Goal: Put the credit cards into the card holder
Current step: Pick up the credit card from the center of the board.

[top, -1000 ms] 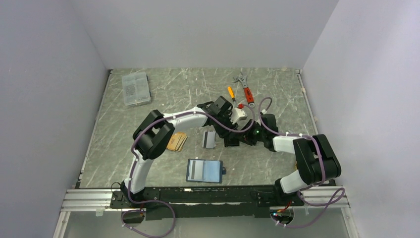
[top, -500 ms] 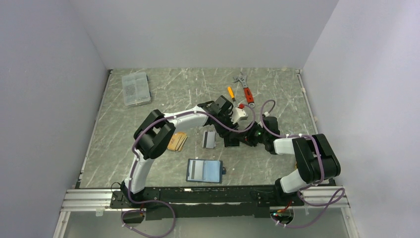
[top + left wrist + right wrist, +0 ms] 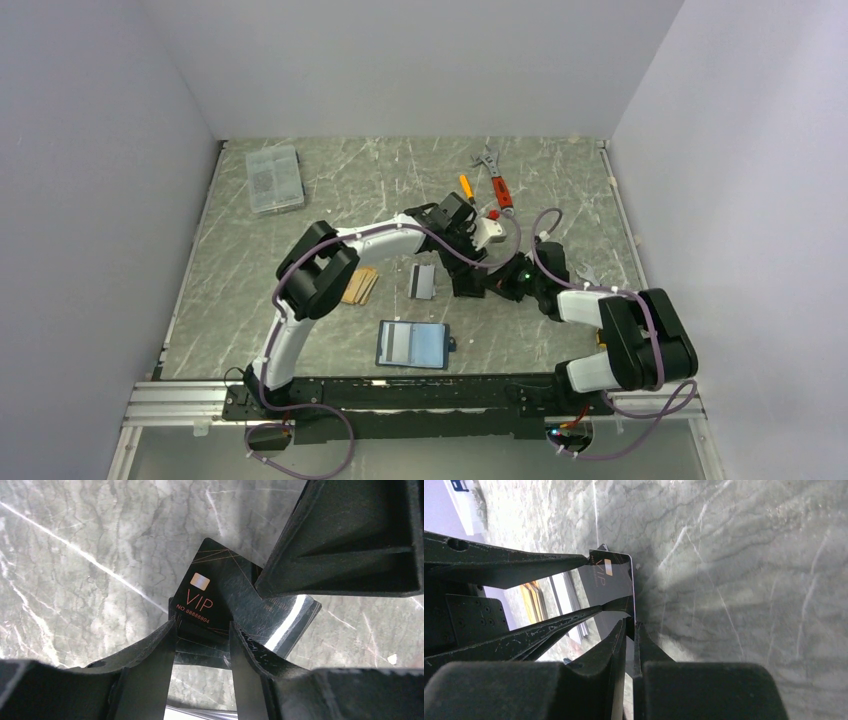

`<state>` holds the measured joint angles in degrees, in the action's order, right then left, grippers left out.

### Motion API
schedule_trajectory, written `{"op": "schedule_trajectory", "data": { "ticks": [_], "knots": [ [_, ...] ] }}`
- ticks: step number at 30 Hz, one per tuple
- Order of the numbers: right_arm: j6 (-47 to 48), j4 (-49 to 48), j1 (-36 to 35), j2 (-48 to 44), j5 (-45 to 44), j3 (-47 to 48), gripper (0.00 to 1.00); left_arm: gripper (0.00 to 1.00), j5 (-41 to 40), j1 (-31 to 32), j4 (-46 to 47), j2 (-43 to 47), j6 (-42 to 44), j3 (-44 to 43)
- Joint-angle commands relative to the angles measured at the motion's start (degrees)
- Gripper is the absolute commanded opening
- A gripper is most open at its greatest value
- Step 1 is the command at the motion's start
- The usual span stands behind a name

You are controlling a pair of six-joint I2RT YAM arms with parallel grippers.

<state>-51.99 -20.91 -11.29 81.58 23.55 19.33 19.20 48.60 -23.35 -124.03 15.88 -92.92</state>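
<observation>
A stack of black credit cards lies on the marble table, the top one marked VIP; it also shows in the right wrist view. My left gripper is open, with its fingers straddling the stack's near end. My right gripper is shut on the edge of the top black card, tilting it up. In the top view both grippers meet mid-table. A white-grey card and orange-tan cards lie to their left. The navy card holder lies open near the front.
A clear plastic box sits at the back left. A red-handled wrench and an orange screwdriver lie at the back, just behind the left wrist. Grey walls close in the table's sides.
The right arm's elbow has swung out to the right and nearer, and its gripper has closed on the top black card. The left gripper has stayed over the stack.
</observation>
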Motion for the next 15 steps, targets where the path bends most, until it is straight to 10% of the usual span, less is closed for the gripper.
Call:
{"op": "schedule_trajectory", "data": {
  "ticks": [1, 15],
  "knots": [
    [2.1, 7.0, -0.4, -3.4, -4.1, -1.9, 0.05, 0.49, 1.4, 1.2, -1.9, -1.3, 1.8, -0.5],
    [1.3, 3.8, -1.5, 2.1, -3.6, -1.5, 0.08, 0.61, 6.6, 0.5, -3.8, 6.2, 3.7, 5.2]
  ]
}}
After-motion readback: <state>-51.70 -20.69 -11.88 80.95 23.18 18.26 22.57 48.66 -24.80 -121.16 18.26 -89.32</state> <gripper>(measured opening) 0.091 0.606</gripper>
